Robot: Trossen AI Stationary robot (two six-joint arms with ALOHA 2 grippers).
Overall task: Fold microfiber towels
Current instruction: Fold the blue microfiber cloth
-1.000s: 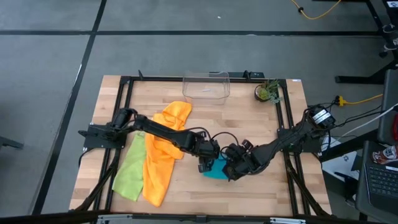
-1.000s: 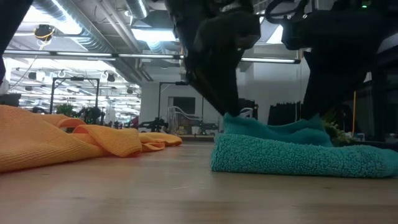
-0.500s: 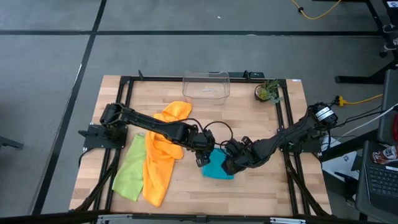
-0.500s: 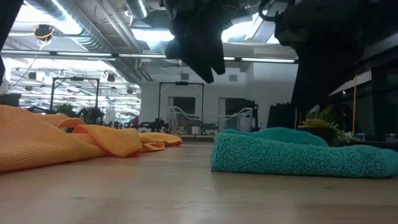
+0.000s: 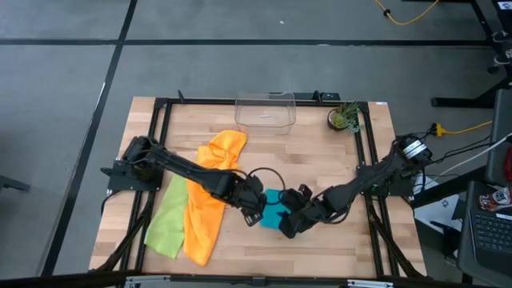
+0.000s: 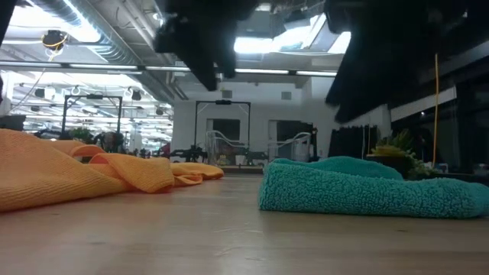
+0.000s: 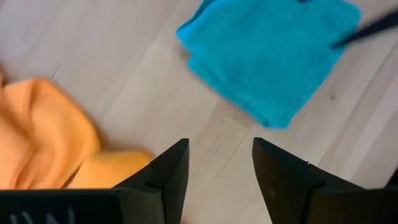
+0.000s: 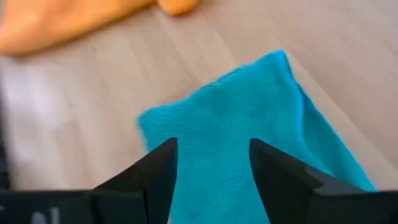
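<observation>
The teal towel (image 5: 274, 210) lies folded in a small thick pad on the table near the middle (image 6: 367, 191). An orange towel (image 5: 212, 192) lies crumpled to its left, with a lime green towel (image 5: 166, 218) beside it. My left gripper (image 5: 254, 213) hangs open just left of the teal towel and above the table (image 7: 221, 168). My right gripper (image 5: 286, 226) hangs open over the towel's near right part (image 8: 211, 168). In the low view both stand clear above the towel, the left gripper (image 6: 200, 42) and the right gripper (image 6: 378, 57).
A clear plastic bin (image 5: 266, 110) stands at the far edge, with a small potted plant (image 5: 345, 118) to its right. A black frame (image 5: 160, 120) runs around the wooden table. Bare wood lies to the right of the teal towel and along the near edge.
My left gripper has risen off the left end of the teal towel, gone toward the table's left and rolled at the wrist. My right gripper has shifted a little toward the near edge and tipped. The towel's raised left fold has settled flatter.
</observation>
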